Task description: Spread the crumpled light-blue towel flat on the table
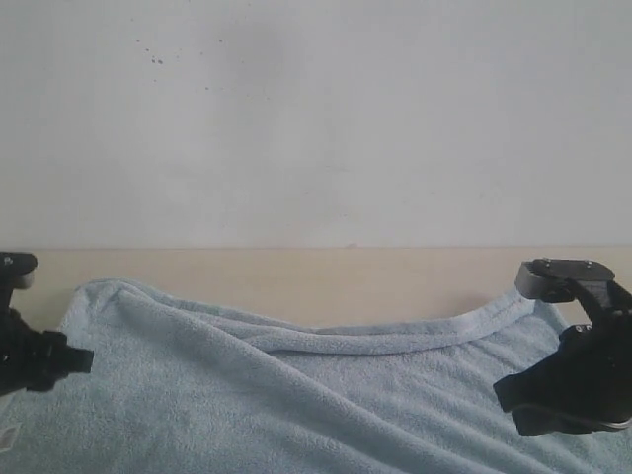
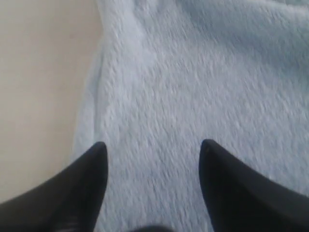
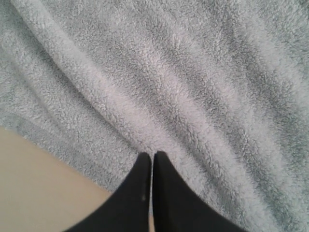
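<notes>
Biggest thing in the room is the white wall (image 1: 316, 118) at the back, plain apart from a scatter of tiny dark specks (image 1: 158, 59) up high. Below it runs the beige surface (image 1: 296, 272), only a narrow bare strip of it showing along the far side.

The towel (image 1: 296, 405) covers the rest, pale blue and fluffy. It fills the near part of the surface from side to side and runs off the bottom of the exterior view. It is not flat: a long ridge slants across from the far left corner, the hemmed far edge (image 1: 395, 341) sags in a curve, and soft folds ripple under the right arm (image 3: 169, 72).

On the left, the left gripper (image 2: 153, 144) hovers over the towel's side edge, bare surface (image 2: 38, 72) just beside it. Its black fingers (image 2: 72, 193) are spread wide with nothing between them.

On the right, the right gripper (image 3: 152, 154) sits at the towel near its border. Its fingers (image 3: 135, 193) are pressed almost together, just a thin pale sliver between them, and no cloth is visibly caught.

Smallest of all is a white patch (image 1: 8, 436) at the lower left edge of the exterior view, too blurred to read.
</notes>
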`<state>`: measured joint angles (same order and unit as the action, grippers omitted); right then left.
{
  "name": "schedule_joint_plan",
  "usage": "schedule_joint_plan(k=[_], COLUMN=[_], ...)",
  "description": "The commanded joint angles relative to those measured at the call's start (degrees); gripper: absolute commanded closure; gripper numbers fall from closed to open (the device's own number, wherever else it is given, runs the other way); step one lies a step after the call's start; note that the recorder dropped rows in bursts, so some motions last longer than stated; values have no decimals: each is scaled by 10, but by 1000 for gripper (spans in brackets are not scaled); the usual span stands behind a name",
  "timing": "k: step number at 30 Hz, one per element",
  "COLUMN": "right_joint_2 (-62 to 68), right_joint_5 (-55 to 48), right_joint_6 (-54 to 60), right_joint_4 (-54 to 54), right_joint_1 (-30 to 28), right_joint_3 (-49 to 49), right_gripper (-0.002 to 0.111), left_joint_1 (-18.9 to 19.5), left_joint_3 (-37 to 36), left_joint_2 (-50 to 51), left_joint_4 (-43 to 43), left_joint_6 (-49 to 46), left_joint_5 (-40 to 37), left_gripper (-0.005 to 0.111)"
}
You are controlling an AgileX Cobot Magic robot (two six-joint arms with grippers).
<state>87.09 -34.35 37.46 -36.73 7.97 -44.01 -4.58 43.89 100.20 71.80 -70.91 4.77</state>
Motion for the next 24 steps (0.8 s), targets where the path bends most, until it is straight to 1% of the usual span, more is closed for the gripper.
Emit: schedule_joint_plan(k=[1,3,6,7,12,18,19,21,22,24], right_joint_2=[-6,-6,-6,-6,-6,-6,-6,-6,-6,-6], right_joint_5=[-2,-4,-5,-5,-1,-6,-5,-5,-5,-5], right_joint_6=[8,9,10,10,10,14,14,14,14,14], right_joint_4=[-7,-7,-7,-7,-7,-7,-7,-7,-7,-7], right_joint_1=[1,1,1,1,1,1,1,1,1,1], right_joint_3=[0,0,0,0,0,0,0,0,0,0], right_gripper=[107,107,107,107,107,107,107,107,107,107], left_joint_1=[0,0,0,0,0,0,0,0,0,0], left_joint_3=[-82,-101,-126,-136,-162,-171,-171,-173,-173,-173], left_joint_2=[-38,-45,-54,-57,-57,-57,-57,-57,-57,-58], left_joint_4=[8,8,8,8,12,12,13,13,13,13], left_joint_6=[27,40,40,40,49,49,51,62,64,64], left_joint_5=[-21,-32,-76,-76,-17,-14,-8,1,4,10], left_gripper=[53,53,53,53,53,54,57,65,73,85])
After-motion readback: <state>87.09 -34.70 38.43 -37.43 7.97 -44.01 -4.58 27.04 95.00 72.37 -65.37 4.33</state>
